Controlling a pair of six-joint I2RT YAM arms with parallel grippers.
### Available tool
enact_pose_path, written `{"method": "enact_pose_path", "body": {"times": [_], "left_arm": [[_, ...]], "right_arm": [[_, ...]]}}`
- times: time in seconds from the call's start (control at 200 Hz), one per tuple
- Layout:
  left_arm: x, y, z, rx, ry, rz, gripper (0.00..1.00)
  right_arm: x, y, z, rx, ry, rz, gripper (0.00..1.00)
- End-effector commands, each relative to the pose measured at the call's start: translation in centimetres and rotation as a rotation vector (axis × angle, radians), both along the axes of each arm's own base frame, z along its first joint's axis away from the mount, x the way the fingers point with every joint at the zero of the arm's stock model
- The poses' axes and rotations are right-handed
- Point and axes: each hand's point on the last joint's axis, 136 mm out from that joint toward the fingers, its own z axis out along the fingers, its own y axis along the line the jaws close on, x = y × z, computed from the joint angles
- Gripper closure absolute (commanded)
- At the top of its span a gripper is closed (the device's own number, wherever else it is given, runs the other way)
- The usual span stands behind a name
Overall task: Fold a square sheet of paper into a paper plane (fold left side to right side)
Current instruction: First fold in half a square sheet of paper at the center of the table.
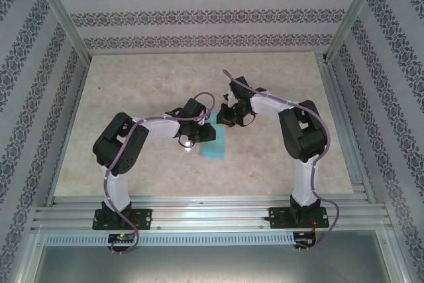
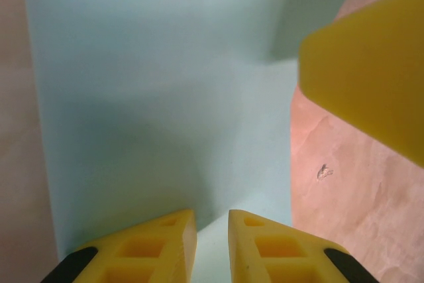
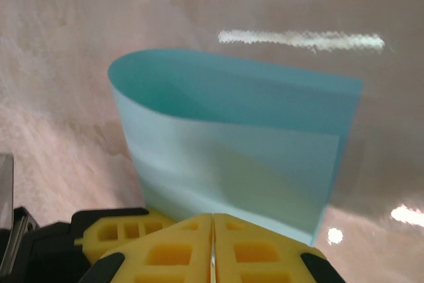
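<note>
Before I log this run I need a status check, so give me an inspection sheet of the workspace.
Surface: beige marbled table.
Job's things: cyan square sheet of paper bent over in a loose loop, not creased flat.
Clutter: nothing seen.
Grippers: left gripper jaws narrowly apart over the sheet; right gripper jaws shut on its edge.
Cables: purple cable along each arm.
Surroundings: patterned walls, aluminium frame.
</note>
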Motion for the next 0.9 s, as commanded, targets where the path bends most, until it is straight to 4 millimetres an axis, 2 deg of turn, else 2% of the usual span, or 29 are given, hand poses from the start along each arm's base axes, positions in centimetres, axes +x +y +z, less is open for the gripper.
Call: {"method": "enact_pose_path", "body": {"times": [0.0,0.18,0.43,0.6,0.894], "left_arm": [[-2.4,2.1,-3.5,0.116,0.079,0.002,0.79],[-2.6,2.2,-3.6,0.118,0.081,-0.002,0.79],[-3.0,1.9,-3.0,0.091,0.072,-0.021,0.76],[-3.9,1.9,-2.5,0.062,0.072,-0.042,0.74],[-6.0,2.4,-2.0,0.022,0.081,-0.081,0.73]], "right_arm": [[1.1,1.7,0.3,0.043,-0.016,0.004,0.9],[1.0,1.6,-1.8,-0.006,0.017,0.011,0.9],[0.1,-0.4,-5.2,-0.163,0.068,0.02,0.91],[-0.2,-1.5,-6.1,-0.228,0.076,0.024,0.92],[-0.3,-1.8,-6.7,-0.252,0.086,0.024,0.92]]}}
